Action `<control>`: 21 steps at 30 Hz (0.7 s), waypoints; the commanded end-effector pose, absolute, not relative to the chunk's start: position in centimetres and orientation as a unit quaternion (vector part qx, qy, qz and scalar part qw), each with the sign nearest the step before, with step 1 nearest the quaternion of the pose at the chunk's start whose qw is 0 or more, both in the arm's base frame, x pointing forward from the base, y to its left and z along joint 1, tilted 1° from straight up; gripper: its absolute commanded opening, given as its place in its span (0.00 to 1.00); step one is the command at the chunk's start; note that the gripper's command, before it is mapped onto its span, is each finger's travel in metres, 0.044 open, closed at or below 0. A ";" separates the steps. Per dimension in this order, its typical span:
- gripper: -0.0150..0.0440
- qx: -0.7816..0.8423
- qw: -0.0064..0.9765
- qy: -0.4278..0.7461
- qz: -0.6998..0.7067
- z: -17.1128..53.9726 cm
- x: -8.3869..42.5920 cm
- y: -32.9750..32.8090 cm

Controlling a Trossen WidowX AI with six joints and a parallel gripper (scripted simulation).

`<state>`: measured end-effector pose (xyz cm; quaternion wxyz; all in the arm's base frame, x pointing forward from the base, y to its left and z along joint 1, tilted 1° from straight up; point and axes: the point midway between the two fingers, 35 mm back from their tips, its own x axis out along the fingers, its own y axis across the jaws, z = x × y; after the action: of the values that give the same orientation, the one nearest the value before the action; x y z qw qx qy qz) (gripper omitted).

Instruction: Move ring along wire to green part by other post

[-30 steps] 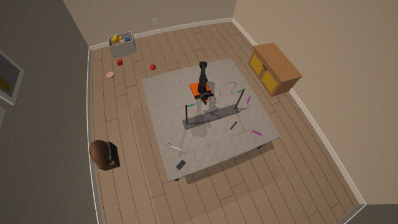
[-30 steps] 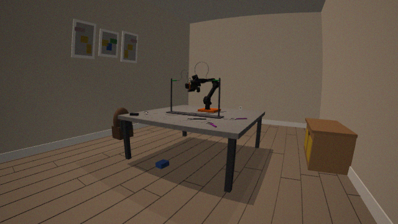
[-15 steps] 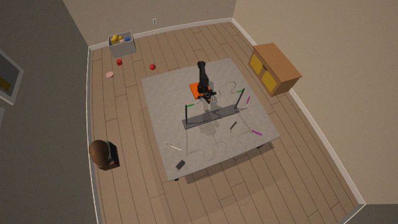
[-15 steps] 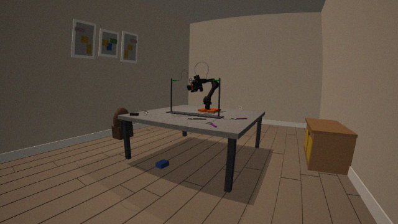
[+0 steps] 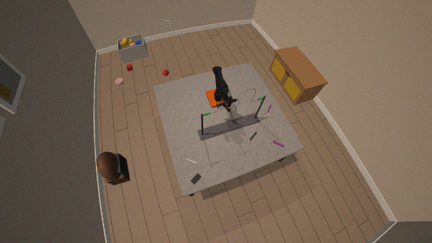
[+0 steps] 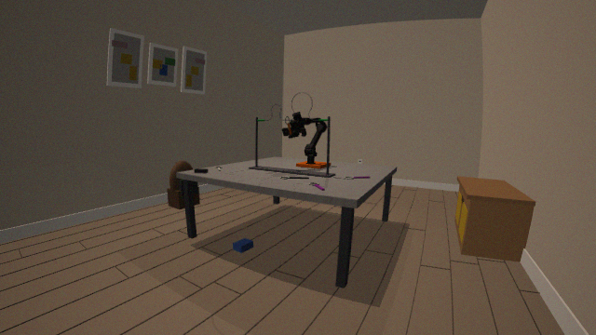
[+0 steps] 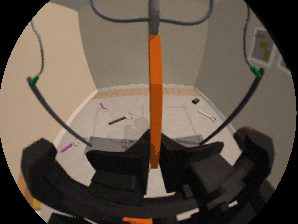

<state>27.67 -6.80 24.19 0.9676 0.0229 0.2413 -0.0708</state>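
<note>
My gripper point(image 5: 229, 107) point(image 7: 151, 131) is shut on the orange handle point(image 7: 156, 90) point(image 6: 290, 127), which stands upright between the fingertips. The handle's ring point(image 5: 233, 106) point(image 6: 287, 119) is small in the top and exterior views and beyond the top of the wrist view. The grey wire point(image 6: 303, 92) point(image 7: 117, 21) curves behind the handle's grey stem in the wrist view; whether it touches the ring or stem I cannot tell. The gripper is between the two posts point(image 5: 202, 125) point(image 5: 260, 107), away from both green parts point(image 5: 206, 114) point(image 5: 260, 98) point(image 7: 34, 80) point(image 7: 256, 71).
A dark base plate point(image 5: 229, 127) joins the posts on the grey table point(image 5: 179, 135). Two purple-handled rings point(image 5: 279, 144) point(image 5: 269, 109), a black-handled one point(image 5: 253, 136), a white-handled one point(image 5: 191, 160) and a black block point(image 5: 196, 179) lie on the table.
</note>
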 end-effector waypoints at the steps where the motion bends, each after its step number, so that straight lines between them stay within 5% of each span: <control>1: 0.00 0.031 0.968 0.240 -0.070 24.2 27.7 -6.3; 21: 0.00 0.125 0.965 0.229 -0.043 24.5 28.3 -2.3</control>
<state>28.22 -2.97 24.35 0.9659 0.1027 0.2331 -0.0474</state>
